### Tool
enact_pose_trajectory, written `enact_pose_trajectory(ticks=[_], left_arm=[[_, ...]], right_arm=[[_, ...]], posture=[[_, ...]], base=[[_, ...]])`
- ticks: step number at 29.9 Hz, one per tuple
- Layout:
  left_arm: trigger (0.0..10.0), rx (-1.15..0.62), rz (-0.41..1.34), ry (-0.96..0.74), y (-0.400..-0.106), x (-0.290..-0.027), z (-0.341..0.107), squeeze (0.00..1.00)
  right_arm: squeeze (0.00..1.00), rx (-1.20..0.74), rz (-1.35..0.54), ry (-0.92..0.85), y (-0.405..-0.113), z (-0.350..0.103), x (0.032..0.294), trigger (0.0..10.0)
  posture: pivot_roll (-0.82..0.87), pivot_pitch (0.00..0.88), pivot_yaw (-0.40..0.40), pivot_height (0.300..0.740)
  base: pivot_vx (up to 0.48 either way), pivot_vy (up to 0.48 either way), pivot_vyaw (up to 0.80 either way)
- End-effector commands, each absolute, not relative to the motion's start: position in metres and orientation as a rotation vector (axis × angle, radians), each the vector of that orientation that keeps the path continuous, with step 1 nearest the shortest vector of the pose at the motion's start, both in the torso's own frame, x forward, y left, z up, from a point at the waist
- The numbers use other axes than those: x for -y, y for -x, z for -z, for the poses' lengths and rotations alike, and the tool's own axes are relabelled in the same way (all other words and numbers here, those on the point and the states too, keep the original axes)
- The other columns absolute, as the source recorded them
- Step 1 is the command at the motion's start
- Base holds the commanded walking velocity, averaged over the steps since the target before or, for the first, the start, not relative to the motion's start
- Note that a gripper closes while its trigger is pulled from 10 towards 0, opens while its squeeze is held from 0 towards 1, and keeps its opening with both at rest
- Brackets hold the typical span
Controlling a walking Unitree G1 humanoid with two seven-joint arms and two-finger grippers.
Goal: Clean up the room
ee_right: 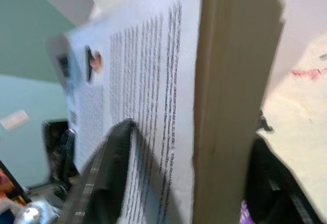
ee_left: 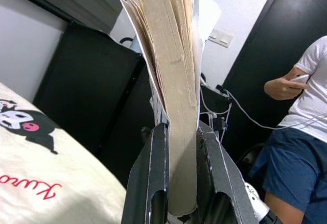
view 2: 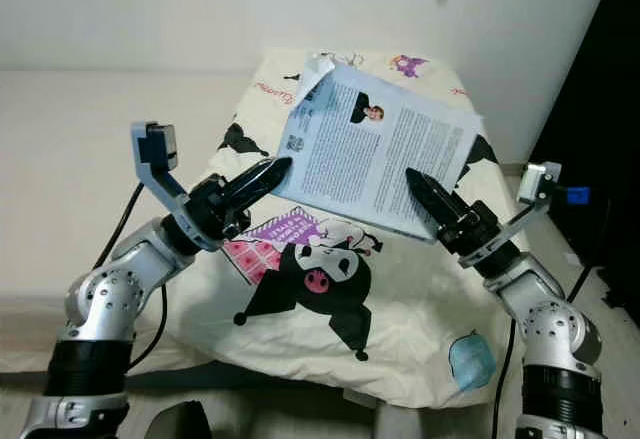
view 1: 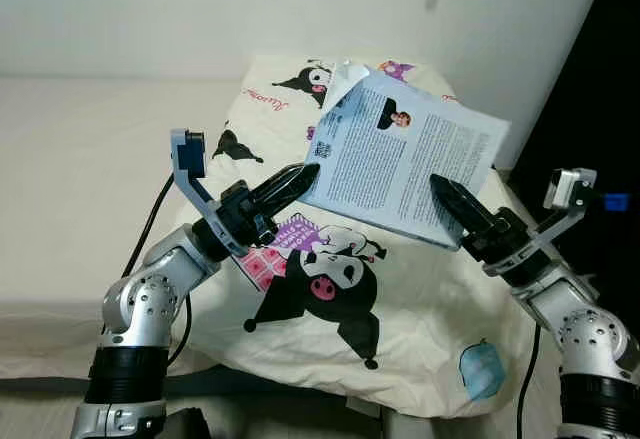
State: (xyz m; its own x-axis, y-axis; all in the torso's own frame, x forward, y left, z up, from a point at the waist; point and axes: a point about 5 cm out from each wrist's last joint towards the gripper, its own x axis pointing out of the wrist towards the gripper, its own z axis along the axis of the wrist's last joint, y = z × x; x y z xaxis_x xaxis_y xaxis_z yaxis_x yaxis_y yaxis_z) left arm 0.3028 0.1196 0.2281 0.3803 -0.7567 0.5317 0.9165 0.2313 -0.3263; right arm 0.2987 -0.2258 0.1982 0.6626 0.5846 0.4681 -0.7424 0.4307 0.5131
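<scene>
A thick paperback book (view 1: 400, 154) with a pale blue back cover of printed text hangs in the air above the bed, tilted. My left gripper (view 1: 305, 176) is shut on its left lower corner; in the left wrist view the page block (ee_left: 176, 96) sits clamped between the two black fingers (ee_left: 150, 183). My right gripper (view 1: 440, 191) is open around the book's right lower edge, one finger (ee_right: 110, 168) lying across the printed cover, the other behind the page edge.
Below lies a cream blanket (view 1: 330, 299) with black cartoon characters, on a bed (view 1: 70, 159). A small blue figure is printed at the blanket's front right. A person (ee_left: 301, 112) in a white shirt stands by dark furniture (ee_left: 92, 91).
</scene>
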Motion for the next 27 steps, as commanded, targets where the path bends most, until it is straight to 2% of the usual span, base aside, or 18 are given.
enact_pose_trajectory(ticks=[1,14,15,16,17,18,19,23,24,25,26,27], left_arm=[[0.0,0.309,1.232,0.666,-0.298,-0.117,-0.234,0.00],[0.0,0.281,1.194,0.649,-0.300,-0.118,-0.227,0.00],[9.8,0.269,1.168,0.657,-0.303,-0.117,-0.226,0.00],[9.8,0.269,1.168,0.657,-0.303,-0.117,-0.226,0.00],[10.0,0.261,1.138,0.666,-0.306,-0.117,-0.225,0.60],[10.0,0.261,1.138,0.666,-0.306,-0.117,-0.225,0.60],[10.0,0.258,1.106,0.671,-0.309,-0.117,-0.224,1.00],[10.0,0.267,1.009,0.638,-0.319,-0.126,-0.223,1.00],[10.0,0.269,0.928,0.590,-0.327,-0.139,-0.222,1.00],[10.0,0.283,0.750,0.493,-0.342,-0.171,-0.225,1.00],[10.0,0.293,0.687,0.462,-0.347,-0.183,-0.228,1.00],[10.0,0.293,0.687,0.462,-0.347,-0.183,-0.228,1.00]], right_arm=[[0.00,0.260,-0.869,-0.764,-0.295,-0.205,0.226,0.0],[0.00,0.305,-0.855,-0.759,-0.294,-0.209,0.230,0.0],[0.00,0.314,-0.845,-0.760,-0.295,-0.211,0.232,0.0],[0.00,0.314,-0.845,-0.760,-0.295,-0.211,0.232,0.0],[0.00,0.323,-0.837,-0.761,-0.295,-0.212,0.233,0.0],[0.00,0.323,-0.837,-0.761,-0.295,-0.212,0.233,0.0],[0.00,0.333,-0.827,-0.762,-0.296,-0.214,0.235,0.0],[0.00,0.362,-0.782,-0.754,-0.299,-0.215,0.240,0.0],[0.00,0.375,-0.748,-0.754,-0.302,-0.216,0.243,0.0],[0.00,0.389,-0.687,-0.758,-0.305,-0.216,0.250,0.0],[0.00,0.391,-0.666,-0.757,-0.306,-0.215,0.252,0.0],[0.00,0.391,-0.666,-0.757,-0.306,-0.215,0.252,0.0]], posture=[[-0.11,0.000,-0.020,0.436],[-0.11,0.000,-0.021,0.436],[-0.11,0.000,-0.022,0.436],[-0.11,0.000,-0.022,0.436],[-0.11,0.000,-0.022,0.436],[-0.11,0.000,-0.022,0.436],[-0.11,0.000,-0.022,0.436],[-0.11,0.000,-0.023,0.436],[-0.11,0.000,-0.027,0.436],[-0.11,0.000,-0.030,0.436],[-0.11,0.000,-0.030,0.436],[-0.11,0.000,-0.030,0.436]], base=[[0.000,0.000,0.00],[0.000,0.000,0.00],[0.000,0.000,0.00],[0.000,0.000,0.00],[0.000,0.000,0.00],[0.000,0.000,0.00],[0.000,0.000,0.00],[0.000,0.000,0.00],[0.000,0.000,0.00],[0.000,0.000,0.00],[0.000,0.000,0.00],[0.000,0.000,0.00]])
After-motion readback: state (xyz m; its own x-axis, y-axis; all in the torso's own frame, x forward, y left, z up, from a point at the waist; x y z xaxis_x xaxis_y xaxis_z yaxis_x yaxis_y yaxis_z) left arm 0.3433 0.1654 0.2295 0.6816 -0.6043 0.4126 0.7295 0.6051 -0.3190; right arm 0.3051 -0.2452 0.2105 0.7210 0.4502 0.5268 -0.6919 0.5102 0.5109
